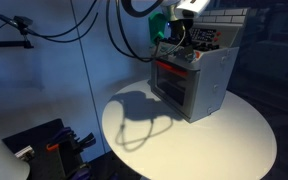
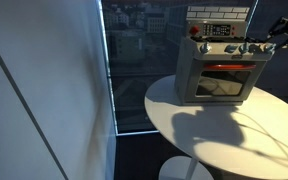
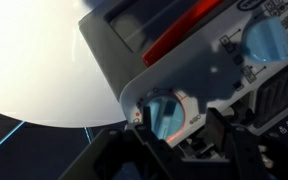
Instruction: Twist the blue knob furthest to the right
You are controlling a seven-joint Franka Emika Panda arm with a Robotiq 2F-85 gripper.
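A grey toy oven [image 1: 199,85] with a red-handled door stands on a round white table in both exterior views [image 2: 219,75]. A row of blue knobs [image 2: 234,47] runs along its front above the door. My gripper [image 1: 170,38] is at the end of that row [image 2: 271,40]. In the wrist view a blue knob [image 3: 164,112] lies between my two dark fingers [image 3: 179,135]. The fingers are spread on either side of it, and the right one stands apart from it. A second blue knob [image 3: 267,45] shows further along the panel.
The white table [image 1: 234,140] [image 2: 214,135] extends in front of the oven. A tall window pane [image 2: 134,60] is beside the table. Cables [image 1: 44,30] hang behind the arm. Dark equipment [image 1: 44,150] sits on the floor by the table.
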